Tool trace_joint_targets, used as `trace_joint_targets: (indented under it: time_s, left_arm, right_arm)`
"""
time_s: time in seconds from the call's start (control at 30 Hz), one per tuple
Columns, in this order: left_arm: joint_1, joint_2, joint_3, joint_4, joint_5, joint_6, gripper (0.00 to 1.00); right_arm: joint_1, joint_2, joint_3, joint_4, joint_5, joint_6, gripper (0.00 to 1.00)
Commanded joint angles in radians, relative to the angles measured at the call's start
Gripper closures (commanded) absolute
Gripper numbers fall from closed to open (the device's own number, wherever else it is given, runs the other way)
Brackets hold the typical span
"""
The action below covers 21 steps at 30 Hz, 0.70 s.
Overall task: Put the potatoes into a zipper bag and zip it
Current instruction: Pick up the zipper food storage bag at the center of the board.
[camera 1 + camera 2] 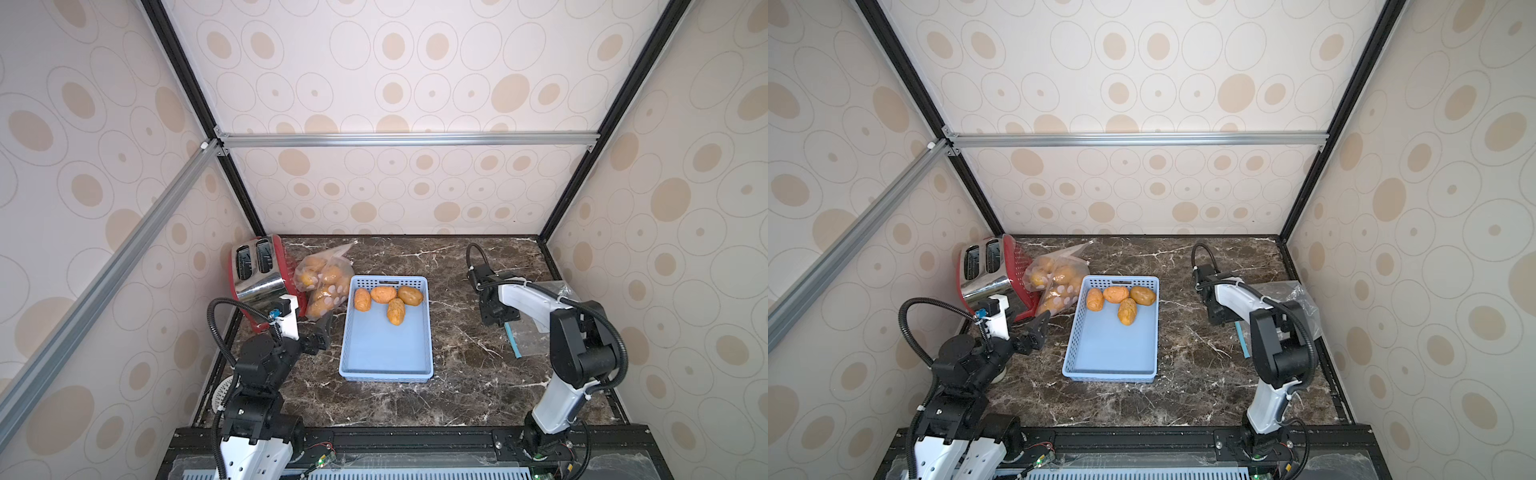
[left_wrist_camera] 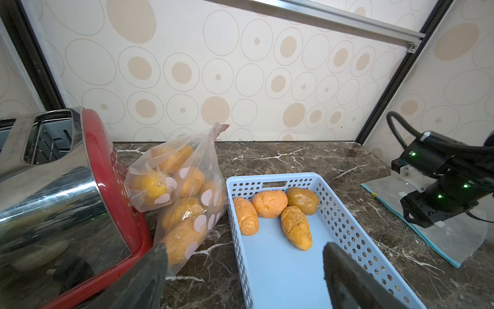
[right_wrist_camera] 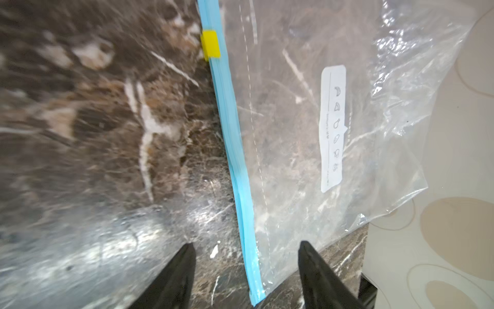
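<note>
Right gripper (image 3: 247, 244), jaws apart above the zipper bag (image 3: 294, 120) right of the basket (image 1: 386, 349), should pinch one lip; left gripper (image 2: 244, 248) gapes empty.

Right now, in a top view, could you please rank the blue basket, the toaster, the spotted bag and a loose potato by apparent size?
Largest to smallest:
1. blue basket
2. toaster, partly covered
3. spotted bag, not much smaller than the toaster
4. loose potato
</note>
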Motion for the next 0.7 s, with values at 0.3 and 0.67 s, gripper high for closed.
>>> trace_joint_targets:
  time_s: [0.3, 0.67]
  left_arm:
    - [-0.004, 0.001, 0.01, 0.003, 0.02, 0.004, 0.1]
    - [-0.004, 0.007, 0.01, 0.001, 0.017, 0.002, 0.1]
  right_arm:
    - [-0.055, 0.128, 0.094, -0.067, 0.099, -0.004, 0.5]
    - [-0.072, 0.158, 0.104, -0.037, 0.033, -0.023, 0.54]
